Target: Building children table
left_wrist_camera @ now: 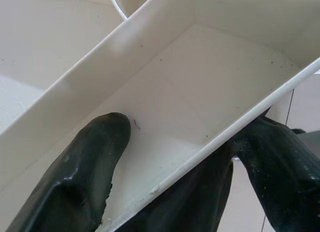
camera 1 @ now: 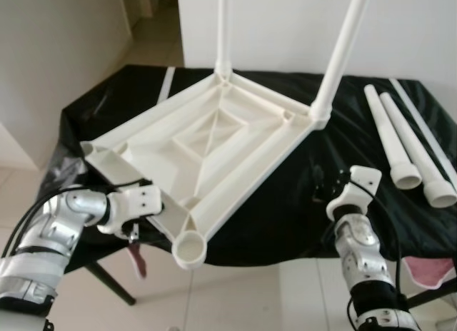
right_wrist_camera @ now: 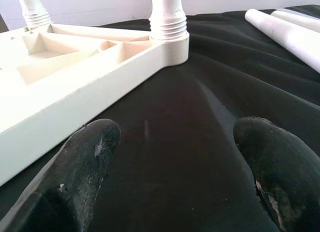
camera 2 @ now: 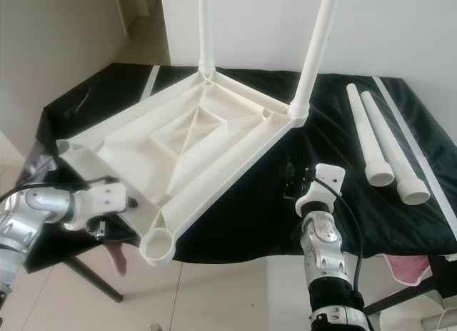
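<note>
Nearest the camera, pale floor tiles (camera 1: 250,295) are seen below the edge of a work table draped in a black cloth (camera 1: 285,202). The left gripper (left_wrist_camera: 170,172) is clamped on the near rim of the upturned white tabletop (camera 1: 207,145), one finger (left_wrist_camera: 80,182) inside the rim's channel and the other beneath it. The right gripper (right_wrist_camera: 175,162) is held low over the cloth just beside the tabletop's right edge, its fingers spread wide with nothing between them. The tabletop lies underside up on the cloth, its near corner socket (camera 1: 190,247) overhanging the table edge. Two legs (camera 1: 343,53) are already screwed upright into the far corners. Two loose legs (camera 1: 407,145) lie side by side on the cloth to the right, well apart from the tabletop. Beyond, white walls (camera 1: 285,24) and a doorway (camera 1: 150,10) are seen.
</note>
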